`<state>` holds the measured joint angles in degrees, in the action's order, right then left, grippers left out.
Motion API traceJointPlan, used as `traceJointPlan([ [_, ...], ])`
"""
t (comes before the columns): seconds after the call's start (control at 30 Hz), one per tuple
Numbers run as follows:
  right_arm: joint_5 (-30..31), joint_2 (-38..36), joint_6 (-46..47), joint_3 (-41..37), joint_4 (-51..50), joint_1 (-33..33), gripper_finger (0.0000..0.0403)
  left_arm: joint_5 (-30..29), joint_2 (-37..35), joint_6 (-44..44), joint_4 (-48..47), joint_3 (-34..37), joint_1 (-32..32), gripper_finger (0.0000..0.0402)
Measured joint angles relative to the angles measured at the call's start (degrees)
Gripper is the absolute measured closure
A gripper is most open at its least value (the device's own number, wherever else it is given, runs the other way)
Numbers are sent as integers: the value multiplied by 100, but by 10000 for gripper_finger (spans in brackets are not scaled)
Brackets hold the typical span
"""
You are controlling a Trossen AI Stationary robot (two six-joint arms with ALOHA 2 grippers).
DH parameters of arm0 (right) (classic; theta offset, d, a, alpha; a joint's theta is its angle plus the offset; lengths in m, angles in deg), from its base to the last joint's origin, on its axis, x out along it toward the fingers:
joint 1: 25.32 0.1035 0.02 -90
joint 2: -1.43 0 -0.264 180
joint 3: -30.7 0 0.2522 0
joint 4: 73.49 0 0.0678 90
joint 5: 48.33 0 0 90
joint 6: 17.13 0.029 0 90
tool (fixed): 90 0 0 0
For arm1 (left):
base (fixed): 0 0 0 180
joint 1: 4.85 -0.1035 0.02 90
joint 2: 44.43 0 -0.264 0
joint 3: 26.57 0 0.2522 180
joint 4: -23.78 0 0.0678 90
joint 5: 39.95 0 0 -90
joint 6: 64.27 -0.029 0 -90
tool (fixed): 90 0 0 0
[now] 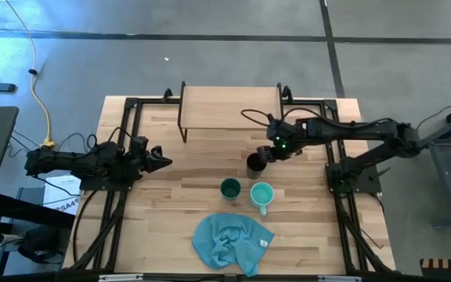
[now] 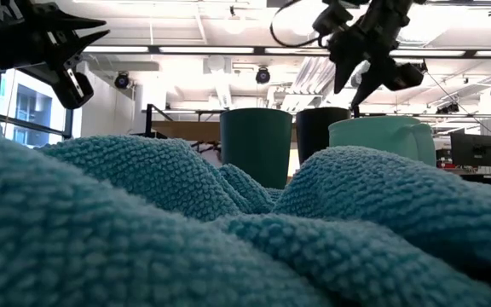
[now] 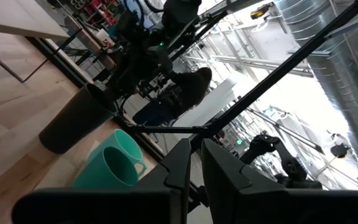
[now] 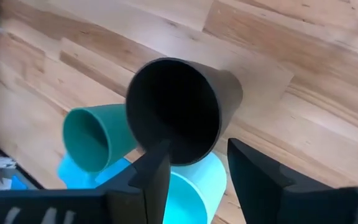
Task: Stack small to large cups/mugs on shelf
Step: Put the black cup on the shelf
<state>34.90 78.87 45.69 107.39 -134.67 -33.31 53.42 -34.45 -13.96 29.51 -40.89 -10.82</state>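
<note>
Right now the tall black cup point(image 1: 255, 164) is standing upright on the tabletop point(image 1: 171, 211), directly under the right gripper point(image 1: 266, 153), whose fingers are standing apart with one on each side of the rim's near edge, as the right wrist view is showing. Just past the black cup from that gripper, the short teal cup point(image 1: 230, 188) and the turquoise mug point(image 1: 261, 193) are sitting side by side, close enough to be knocked. Beyond the gripper on the other side, the shelf point(image 1: 231, 109) is waiting with nothing on its board.

Judging from this, the step is taking hold of the black cup: one finger should be going inside the wall and one outside, probably already lined up, though depth is hard to read. Lowering straight and closing gently should be keeping the neighbours undisturbed.

Well away, the left gripper point(image 1: 156, 160) is hovering with its fingers nearly together, holding nothing
</note>
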Motion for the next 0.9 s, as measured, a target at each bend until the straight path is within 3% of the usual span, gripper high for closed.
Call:
traceJointPlan([
  [0.3, -89, 386, 18, 0, 6, 0, 269, 0, 0, 55, -4, 0, 0, 371],
  [0.9, 118, 392, 21, 0, -13, -31, 270, 0, 0, 54, -61, 0, 0, 371],
])
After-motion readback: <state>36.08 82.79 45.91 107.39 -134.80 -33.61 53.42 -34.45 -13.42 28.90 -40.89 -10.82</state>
